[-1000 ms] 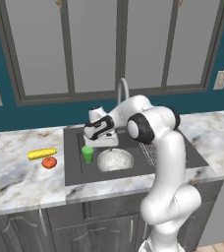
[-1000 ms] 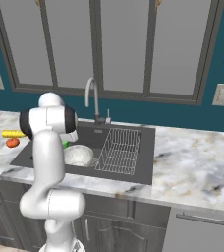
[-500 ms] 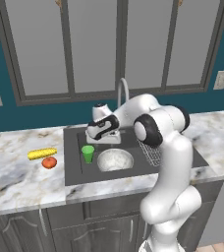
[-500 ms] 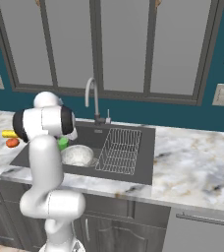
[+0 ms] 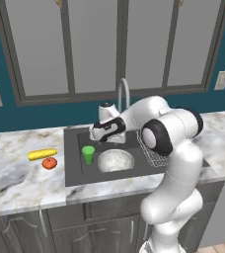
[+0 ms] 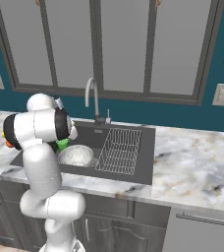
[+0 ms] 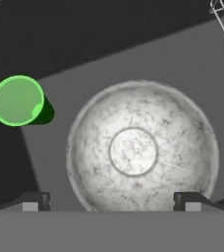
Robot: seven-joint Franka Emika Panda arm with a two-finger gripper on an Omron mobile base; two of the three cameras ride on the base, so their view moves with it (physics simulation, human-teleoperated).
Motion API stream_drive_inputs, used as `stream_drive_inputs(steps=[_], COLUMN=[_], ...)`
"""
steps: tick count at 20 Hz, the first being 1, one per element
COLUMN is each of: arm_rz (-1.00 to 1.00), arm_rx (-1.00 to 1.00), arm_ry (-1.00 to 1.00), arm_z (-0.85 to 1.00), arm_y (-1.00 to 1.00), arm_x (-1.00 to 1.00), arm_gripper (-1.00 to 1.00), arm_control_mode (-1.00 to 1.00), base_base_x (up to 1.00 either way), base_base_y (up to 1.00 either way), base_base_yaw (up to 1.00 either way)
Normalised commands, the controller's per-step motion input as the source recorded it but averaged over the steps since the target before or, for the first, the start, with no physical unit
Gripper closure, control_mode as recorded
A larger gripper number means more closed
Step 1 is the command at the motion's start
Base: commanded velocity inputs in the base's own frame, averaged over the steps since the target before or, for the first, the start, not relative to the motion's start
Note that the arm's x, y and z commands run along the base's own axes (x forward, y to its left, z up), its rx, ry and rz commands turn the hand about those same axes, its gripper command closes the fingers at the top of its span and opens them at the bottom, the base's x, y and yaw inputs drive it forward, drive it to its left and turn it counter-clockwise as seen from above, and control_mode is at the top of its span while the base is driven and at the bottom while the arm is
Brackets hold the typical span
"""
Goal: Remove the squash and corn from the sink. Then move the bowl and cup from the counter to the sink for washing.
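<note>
The yellow corn (image 5: 42, 154) and the round orange-red squash (image 5: 49, 163) lie side by side on the marbled counter (image 5: 16, 183), left of the sink (image 5: 75, 173). Inside the basin the green cup (image 5: 88, 153) stands upright next to the speckled bowl (image 5: 115, 160). My gripper (image 5: 95, 134) hangs open above the basin with nothing between its fingers. The hand view looks straight down on the bowl (image 7: 141, 152), with the cup (image 7: 18, 100) to its upper left, and the gripper (image 7: 111, 202) spread wide over the bowl's near rim. In the right base view, my arm partly hides the bowl (image 6: 77, 155).
A wire rack (image 5: 151, 153) fills the right part of the basin, and the curved faucet (image 5: 122, 94) rises behind it. Windows and a teal wall back the counter. Wide bare marble lies right of the sink (image 6: 197, 162).
The arm's elbow has swung to the right while the hand stays over the sink. The jaws remain open; cup, bowl, corn and squash have not moved.
</note>
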Motion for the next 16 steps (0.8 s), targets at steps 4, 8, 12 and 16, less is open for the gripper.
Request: stream_drive_inputs(steps=[4, 8, 12, 16], arm_rz=[0.0, 0.0, 0.0, 0.01], arm_rx=[0.03, 0.03, 0.01, 0.0], arm_ry=[-0.1, -0.1, -0.09, -0.1], arm_z=[0.3, 0.29, 0.28, 0.26], arm_y=[-0.12, -0.12, -0.09, -0.11], arm_x=[-0.17, -0.2, -0.22, -0.25], arm_gripper=[-1.0, -1.0, -1.0, -1.0], arm_control_mode=[-1.0, -1.0, -1.0, -1.0], base_base_x=[0.0, 0.0, 0.0, 0.0], base_base_y=[0.0, 0.0, 0.0, 0.0], base_base_yaw=[0.0, 0.0, 0.0, 0.0])
